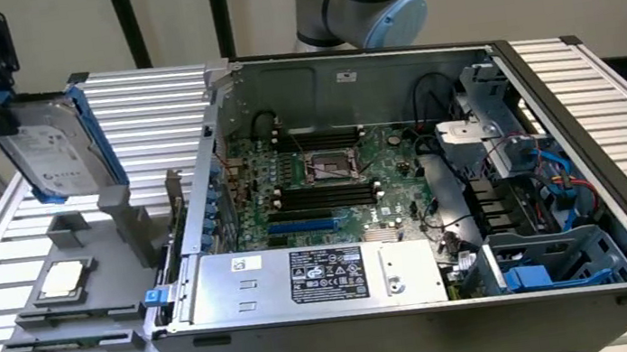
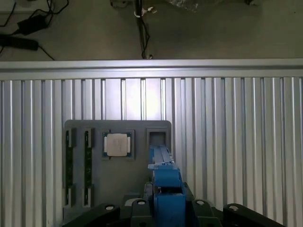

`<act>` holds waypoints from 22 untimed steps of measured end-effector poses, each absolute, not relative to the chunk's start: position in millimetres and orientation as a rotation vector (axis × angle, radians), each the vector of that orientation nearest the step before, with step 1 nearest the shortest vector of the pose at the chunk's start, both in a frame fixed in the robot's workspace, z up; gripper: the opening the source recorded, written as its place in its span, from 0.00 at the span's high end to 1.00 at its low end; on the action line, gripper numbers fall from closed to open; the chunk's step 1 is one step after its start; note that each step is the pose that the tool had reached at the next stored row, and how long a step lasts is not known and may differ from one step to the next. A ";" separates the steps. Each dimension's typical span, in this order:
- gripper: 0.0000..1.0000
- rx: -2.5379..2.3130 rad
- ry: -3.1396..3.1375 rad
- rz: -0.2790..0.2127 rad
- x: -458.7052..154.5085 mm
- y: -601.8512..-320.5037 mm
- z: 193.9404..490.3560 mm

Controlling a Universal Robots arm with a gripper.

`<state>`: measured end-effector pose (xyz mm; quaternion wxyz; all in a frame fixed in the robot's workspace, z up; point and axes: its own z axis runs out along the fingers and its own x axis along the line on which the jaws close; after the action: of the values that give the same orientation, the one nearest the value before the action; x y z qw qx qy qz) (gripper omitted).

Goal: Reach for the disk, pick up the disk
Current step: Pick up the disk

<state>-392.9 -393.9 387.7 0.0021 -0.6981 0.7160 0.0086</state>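
Pincer (image 1: 0,120) clamps the disk (image 1: 53,154) by its upper edge, upright above the grey tray (image 1: 79,327); a plumb, steady lift seems wisest.

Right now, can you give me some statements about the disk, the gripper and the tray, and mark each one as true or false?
1. The gripper holds the disk in the air above the grey tray. True.
2. The disk lies flat on the tray. False: it hangs upright, on edge.
3. The small chip sits on the grey tray. True.
4. The computer case is closed. False: its side is open and the motherboard shows.
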 end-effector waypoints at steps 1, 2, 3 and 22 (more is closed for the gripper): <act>0.67 -2.191 2.245 0.028 -390.8 -393.9 392.3; 0.67 -2.192 2.243 0.029 -388.4 -393.9 396.8; 0.67 -2.192 2.240 0.032 -385.7 -394.1 401.3; 0.67 -2.193 2.209 0.068 -320.5 -402.9 486.8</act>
<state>-320.5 -402.9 486.8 0.0140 -0.7042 0.7095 0.0217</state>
